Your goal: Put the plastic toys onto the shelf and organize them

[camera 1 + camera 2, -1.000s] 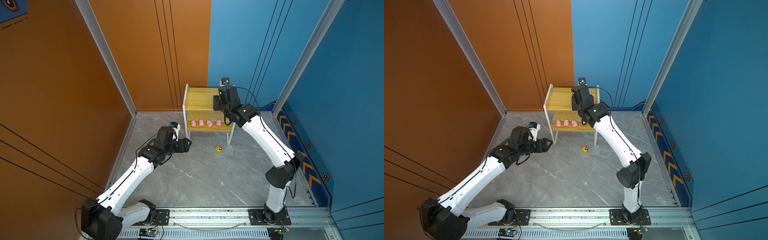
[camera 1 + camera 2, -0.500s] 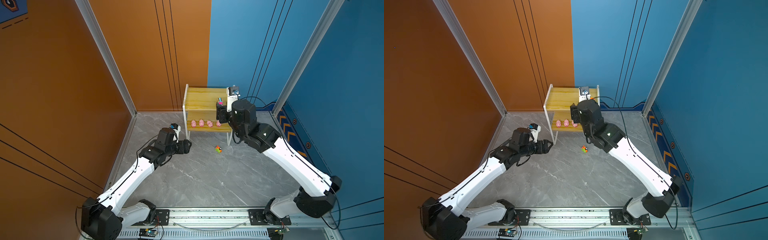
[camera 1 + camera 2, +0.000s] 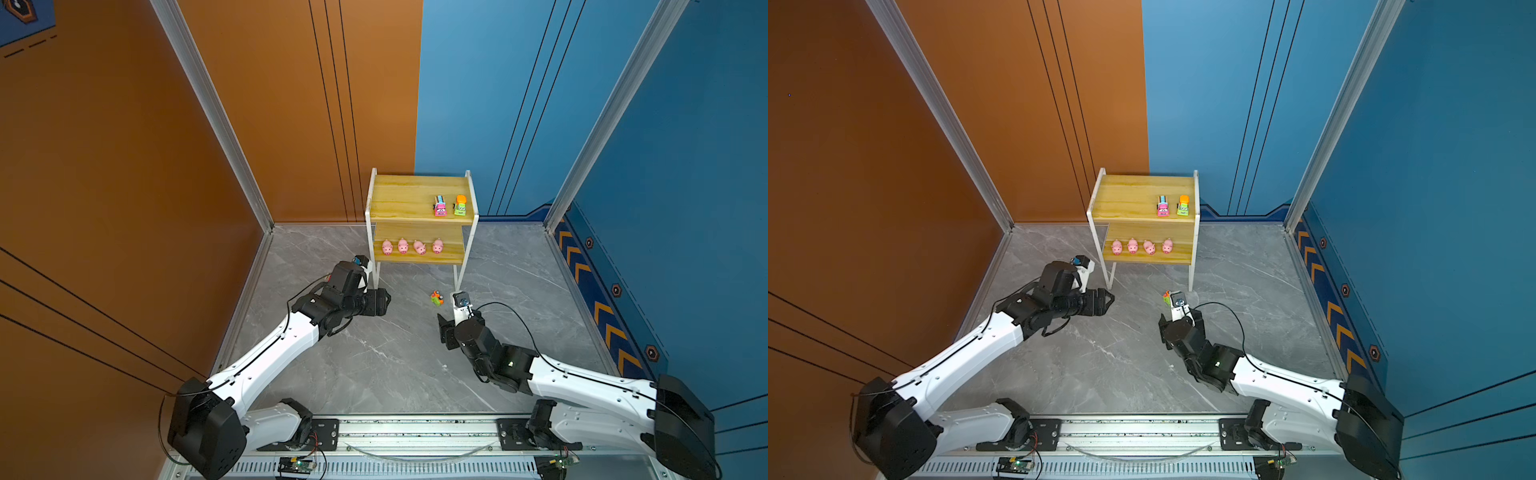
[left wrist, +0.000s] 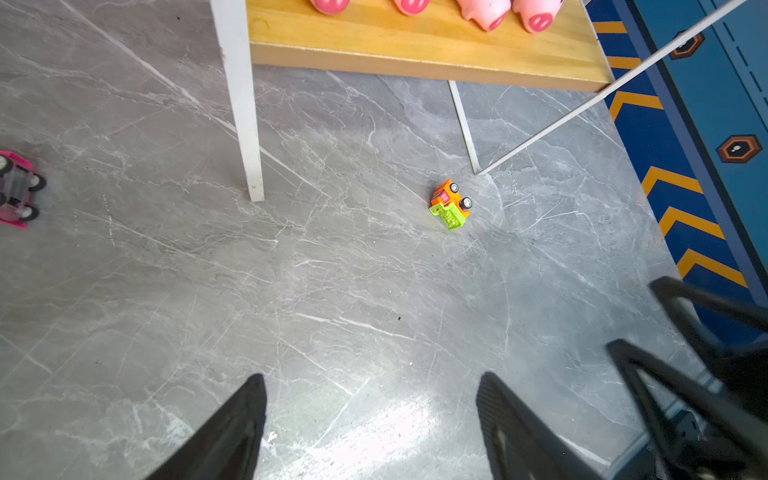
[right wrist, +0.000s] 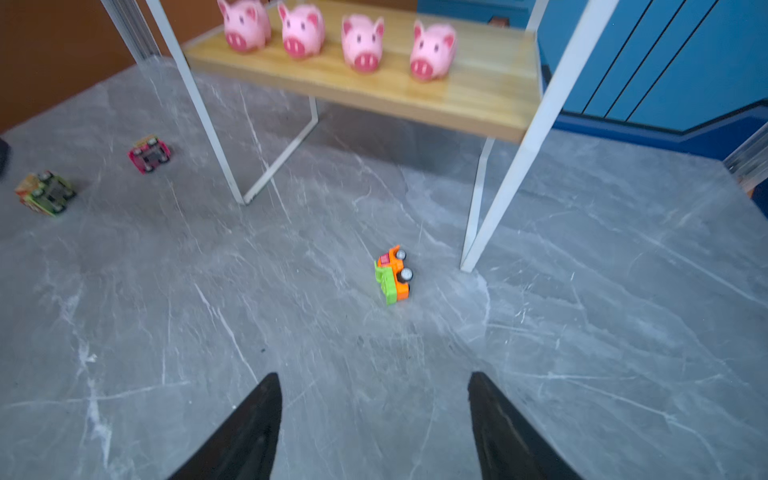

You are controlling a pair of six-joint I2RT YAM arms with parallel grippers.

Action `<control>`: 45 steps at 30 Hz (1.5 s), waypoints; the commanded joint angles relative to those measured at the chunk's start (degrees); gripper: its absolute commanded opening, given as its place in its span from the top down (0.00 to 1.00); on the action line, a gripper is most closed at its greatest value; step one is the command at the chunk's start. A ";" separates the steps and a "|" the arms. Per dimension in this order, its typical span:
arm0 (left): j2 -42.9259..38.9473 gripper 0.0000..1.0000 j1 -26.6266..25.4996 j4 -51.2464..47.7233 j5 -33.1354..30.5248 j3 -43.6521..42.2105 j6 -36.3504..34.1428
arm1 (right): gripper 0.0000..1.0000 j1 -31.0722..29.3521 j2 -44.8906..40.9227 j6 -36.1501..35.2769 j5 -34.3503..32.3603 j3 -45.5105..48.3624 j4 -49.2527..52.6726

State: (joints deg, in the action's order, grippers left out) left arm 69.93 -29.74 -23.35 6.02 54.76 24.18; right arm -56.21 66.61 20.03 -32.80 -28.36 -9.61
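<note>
The shelf (image 3: 409, 198) stands at the back wall. A pink car (image 3: 440, 206) and a green car with an orange top (image 3: 460, 205) sit on its top board. Several pink pigs (image 3: 411, 246) line its lower board (image 5: 490, 91). An orange-green car (image 3: 436, 297) lies on its side on the floor by the shelf's front right leg, also in the wrist views (image 5: 394, 274) (image 4: 451, 204). My right gripper (image 3: 444, 332) (image 5: 374, 386) hangs open and empty just short of it. My left gripper (image 3: 384, 301) (image 4: 372, 386) is open and empty, left of that car.
Two more cars lie overturned on the floor left of the shelf: a pink one (image 5: 148, 153) (image 4: 16, 189) and a green-orange one (image 5: 45, 193), hidden under my left arm in both top views. The shelf's thin white legs (image 5: 515, 174) stand close to the fallen car.
My right arm has drawn back from the shelf's top board, leaving the pink car beside the green one, and dropped low near the fallen car. The left arm has barely moved.
</note>
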 commanded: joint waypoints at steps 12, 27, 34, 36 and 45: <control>-2.26 0.19 2.96 0.20 1.21 0.08 -2.04 | 0.25 11.28 29.55 -3.48 16.67 3.21 -41.93; -1.95 0.19 3.90 0.22 1.87 0.39 -2.12 | 0.27 16.48 38.20 -6.01 20.80 0.83 -44.78; -1.86 0.19 4.16 0.26 1.81 0.27 -2.04 | 0.29 19.52 42.59 -7.20 20.83 -0.26 -48.40; -1.82 0.19 4.26 0.22 1.72 0.17 -2.12 | 0.29 20.34 43.31 -7.28 22.05 -0.76 -48.94; -1.68 0.19 4.34 0.25 1.89 0.30 -2.21 | 0.35 20.83 46.17 -10.59 23.84 -4.41 -47.02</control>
State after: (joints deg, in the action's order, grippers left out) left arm 68.55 -25.80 -23.35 7.09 54.76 23.33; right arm -35.55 111.26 11.42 -10.39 -31.70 -58.11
